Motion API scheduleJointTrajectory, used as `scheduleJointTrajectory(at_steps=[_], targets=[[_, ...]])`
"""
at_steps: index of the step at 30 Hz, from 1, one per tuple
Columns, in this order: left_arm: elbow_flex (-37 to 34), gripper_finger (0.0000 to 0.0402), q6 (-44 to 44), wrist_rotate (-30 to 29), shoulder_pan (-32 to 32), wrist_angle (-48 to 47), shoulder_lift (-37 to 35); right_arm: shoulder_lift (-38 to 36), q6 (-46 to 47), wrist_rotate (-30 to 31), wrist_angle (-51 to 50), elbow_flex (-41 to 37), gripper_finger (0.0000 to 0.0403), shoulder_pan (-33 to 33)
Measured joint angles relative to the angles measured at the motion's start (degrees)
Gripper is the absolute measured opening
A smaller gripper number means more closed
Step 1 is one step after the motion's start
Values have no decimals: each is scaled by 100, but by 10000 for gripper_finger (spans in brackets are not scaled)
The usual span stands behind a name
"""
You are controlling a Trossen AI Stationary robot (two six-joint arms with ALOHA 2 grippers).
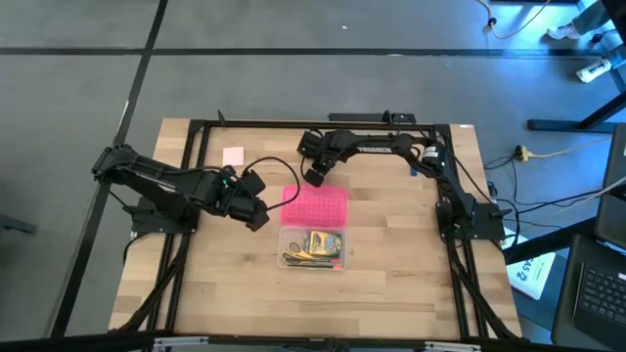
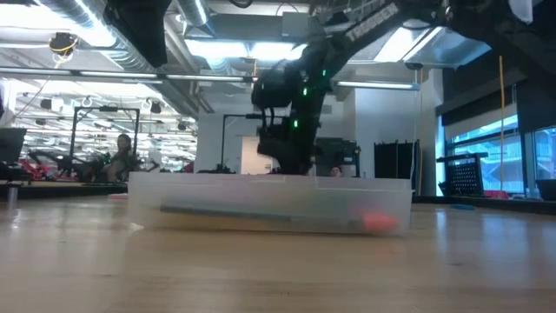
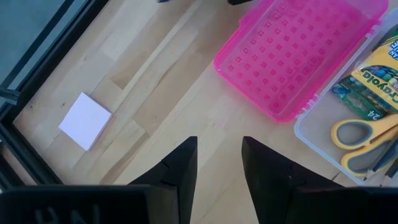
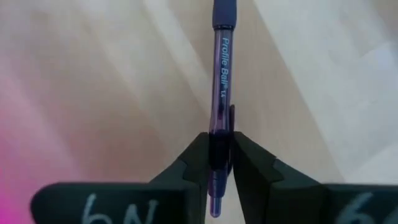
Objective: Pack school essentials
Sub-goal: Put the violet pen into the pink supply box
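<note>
Packing stage, with the clear case [image 1: 313,247] lying open on the worktop [image 1: 391,293]. Nearest in the low view, its tray sits flat on the wood so that I can drop items in from above; in it already lie the yellow-handled scissors [image 3: 354,138] and the crayon box [image 3: 380,73], laid side by side along the tray's length, presumably to leave room for the slim pieces. The pink lid [image 1: 315,207] is folded back flat behind the tray, which keeps the opening unobstructed. Beside that lid hovers my left hand [image 3: 219,163], released and empty, its fingers apart, so it blocks nothing. Just beyond the lid's far edge, my right hand [image 4: 219,163] is clenched on the dark pen [image 4: 222,68], gripping it near one end with the barrel running out ahead of the fingers; I judge this grip suits lowering the pen lengthwise into the tray. Farther off, near the worktop's far left corner, the pale pink square pad [image 1: 233,155] waits unpacked.
</note>
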Motion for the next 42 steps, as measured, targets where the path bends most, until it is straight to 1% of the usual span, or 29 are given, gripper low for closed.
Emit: scheduleJointTrajectory(at_steps=[10, 20, 24, 27, 35, 42], targets=[[0, 119, -6, -10, 0, -1, 0, -568, -196, 70, -330, 31, 60, 448], [0, 119, 17, -28, -74, -76, 0, -1114, -257, 74, -790, 36, 61, 1409], [0, 119, 17, -148, -243, -83, 0, -1357, -32, 74, -1011, 40, 61, 1828], [0, 119, 15, -311, -387, -85, -2, -1377, 173, 88, -1195, 40, 61, 2139], [0, 119, -3, -325, -826, -87, -2, -1381, 811, 75, -1362, 40, 61, 2945], [0, 119, -289, -326, -1263, -85, -2, -1379, 1563, 69, -1268, 40, 61, 3558]])
